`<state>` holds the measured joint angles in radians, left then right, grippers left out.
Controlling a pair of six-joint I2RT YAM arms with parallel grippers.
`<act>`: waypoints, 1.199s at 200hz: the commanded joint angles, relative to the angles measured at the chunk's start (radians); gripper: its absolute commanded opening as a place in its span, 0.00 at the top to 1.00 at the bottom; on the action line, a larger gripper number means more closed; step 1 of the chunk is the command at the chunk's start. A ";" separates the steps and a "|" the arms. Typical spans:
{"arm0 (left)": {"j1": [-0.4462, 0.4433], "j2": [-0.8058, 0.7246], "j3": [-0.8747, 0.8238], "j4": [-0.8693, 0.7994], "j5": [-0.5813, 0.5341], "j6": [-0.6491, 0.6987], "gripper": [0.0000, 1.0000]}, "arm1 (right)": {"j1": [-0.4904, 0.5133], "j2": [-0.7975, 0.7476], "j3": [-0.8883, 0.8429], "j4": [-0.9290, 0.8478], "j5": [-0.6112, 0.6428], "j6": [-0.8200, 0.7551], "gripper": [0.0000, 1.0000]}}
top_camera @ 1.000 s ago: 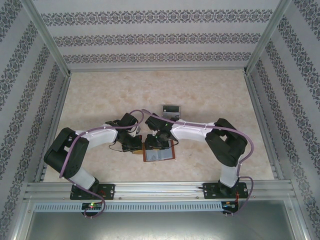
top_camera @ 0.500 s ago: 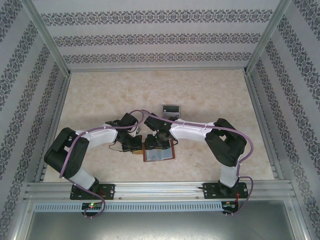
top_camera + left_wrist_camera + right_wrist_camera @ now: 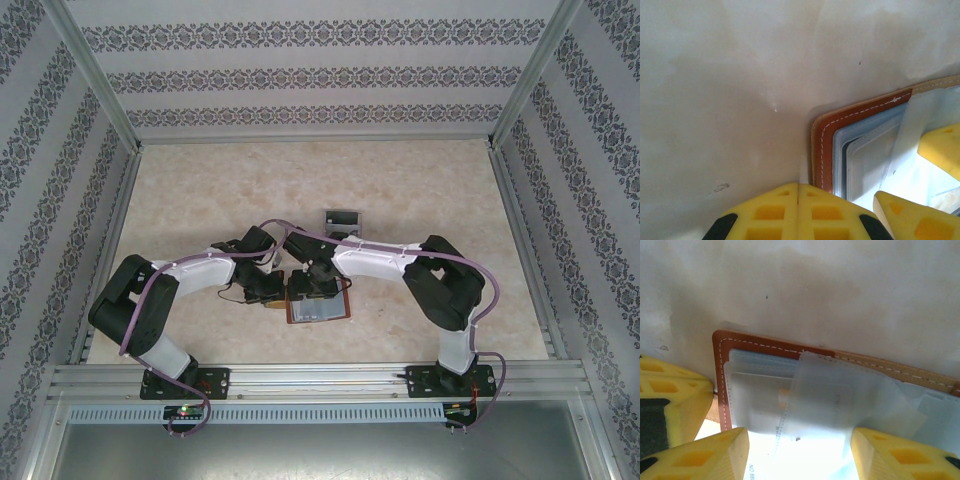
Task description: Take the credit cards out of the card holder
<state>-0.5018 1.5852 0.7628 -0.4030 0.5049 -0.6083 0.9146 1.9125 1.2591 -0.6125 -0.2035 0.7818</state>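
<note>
Yellow pads of the left gripper (image 3: 798,200) press flat against each other, nothing visible between them; jaws closed, tips down on the table just off the card holder's (image 3: 822,150) stitched brown corner, which lies at their 2 o'clock in the left wrist view. The right gripper (image 3: 799,436) stands with jaws apart, one finger at either side of a frosted plastic sleeve (image 3: 840,395) that has lifted from the open card holder; no grip seen. The credit cards (image 3: 760,400) are in the holder's pockets, pale shapes behind the plastic; how many, cannot tell. From above, both grippers meet at the holder's 9 to 10 o'clock edge; the holder lies open and flat at table centre, near side. A small clear tray (image 3: 343,217) sits apart at the holder's 12 o'clock; beige marbled table (image 3: 420,180) all round.
</note>
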 commanded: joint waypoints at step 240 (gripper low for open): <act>0.008 0.038 0.010 -0.019 0.004 0.033 0.97 | -0.025 -0.152 -0.050 -0.192 0.216 -0.019 0.75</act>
<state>-0.5014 1.5978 0.7689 -0.4034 0.5243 -0.6044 0.9047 1.8050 1.2320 -0.7586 -0.0330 0.7784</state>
